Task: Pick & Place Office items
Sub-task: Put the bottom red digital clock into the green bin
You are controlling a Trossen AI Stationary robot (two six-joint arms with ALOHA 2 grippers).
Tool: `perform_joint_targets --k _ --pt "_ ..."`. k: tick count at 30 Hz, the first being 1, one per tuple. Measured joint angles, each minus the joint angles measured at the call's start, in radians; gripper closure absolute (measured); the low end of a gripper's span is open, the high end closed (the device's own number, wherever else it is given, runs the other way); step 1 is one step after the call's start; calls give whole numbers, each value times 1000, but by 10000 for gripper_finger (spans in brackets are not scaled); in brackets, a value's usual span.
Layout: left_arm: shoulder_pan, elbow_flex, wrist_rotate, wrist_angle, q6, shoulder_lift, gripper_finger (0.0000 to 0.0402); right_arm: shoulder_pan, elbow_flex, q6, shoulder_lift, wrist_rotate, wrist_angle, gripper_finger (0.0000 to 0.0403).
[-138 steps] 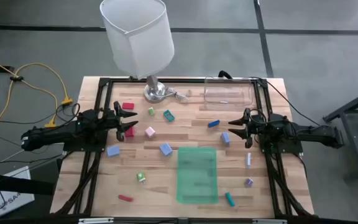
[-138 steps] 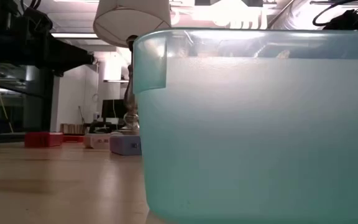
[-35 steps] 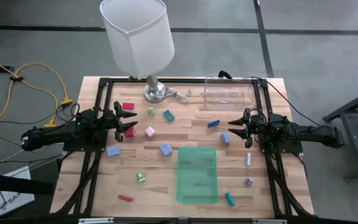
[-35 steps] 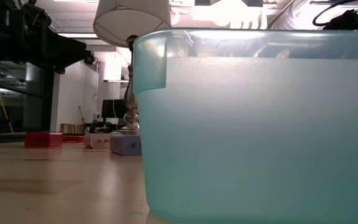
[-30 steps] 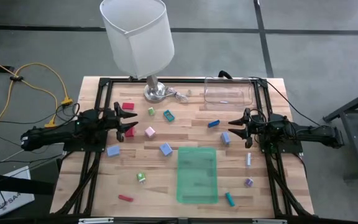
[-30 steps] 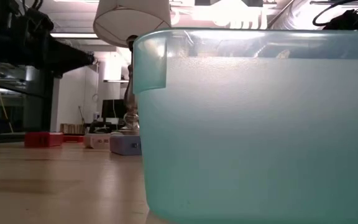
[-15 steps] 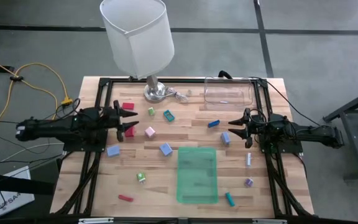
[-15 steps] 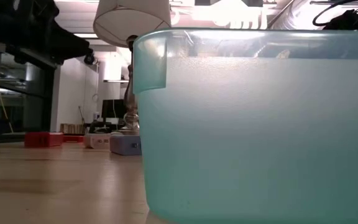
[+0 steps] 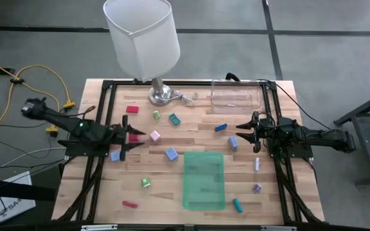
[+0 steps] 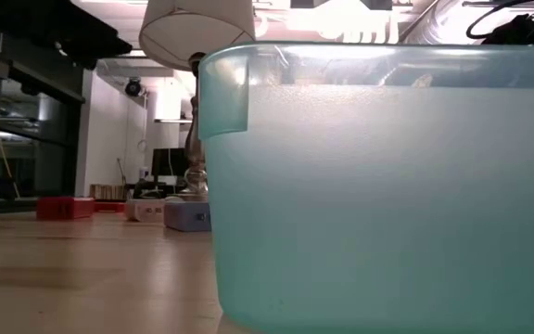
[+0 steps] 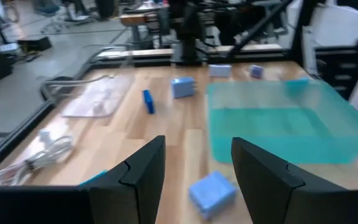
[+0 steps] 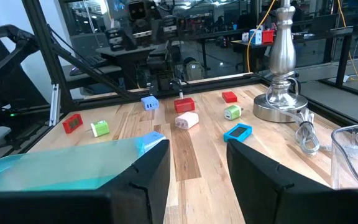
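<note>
The left arm has just swung; a moment ago it lay level across the wooden worktop (image 9: 191, 138) near the red pieces, and now its back end is up and out to the side while the left fingers (image 9: 128, 138) have risen a little and moved toward the front; they point at a small light blue block (image 11: 211, 191) that sits just in front of them in the left wrist view; from above this looks like the light blue block (image 9: 171, 153) near the flat see-through green tray (image 9: 204, 192); the two left fingers stand apart with nothing between them, so they have let go of everything and hold no piece.

The right arm has not moved; the right fingers (image 9: 244, 130) wait by the right edge, beside another little blue block (image 9: 232, 142); they too are spread with a gap and grasp nothing.

The office items are all lying loose on the worktop: a small red block (image 9: 132, 110), a pink block (image 9: 155, 135), a green piece (image 9: 156, 115), a teal piece (image 9: 174, 119), a dark blue stick (image 9: 220, 127), a red stick (image 9: 129, 205) and a purple piece (image 9: 257, 188); none is in the green tray, and I can see none in the clear plastic box (image 9: 236, 96) at the back; a tall lamp with a white shade (image 9: 140, 38) stands at the back too.

So I think the work is only just starting; the left arm seems to be choosing its first piece, most likely the light blue block.
</note>
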Motion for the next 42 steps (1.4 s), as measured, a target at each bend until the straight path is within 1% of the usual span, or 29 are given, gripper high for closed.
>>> perform_joint_targets --k 8,11,15,25,30,34,37,42 --pt "-305 60 -248 -16 -2 121 224 0 0 0 0 0 0 256" --pt "-392 102 -296 -44 -38 189 224 0 0 0 0 0 0 256" --pt "-479 179 -322 -126 -133 286 224 0 0 0 0 0 0 256" --pt "-649 347 -326 -288 -320 507 224 0 0 0 0 0 0 256" --pt "-725 390 -325 -316 -407 587 224 0 0 0 0 0 0 256" --pt "-765 424 -322 -378 -531 640 224 0 0 0 0 0 0 256" --pt "-783 442 -295 -420 -619 676 224 0 0 0 0 0 0 256" --pt "-788 445 -206 -448 -716 728 224 0 0 0 0 0 0 256"
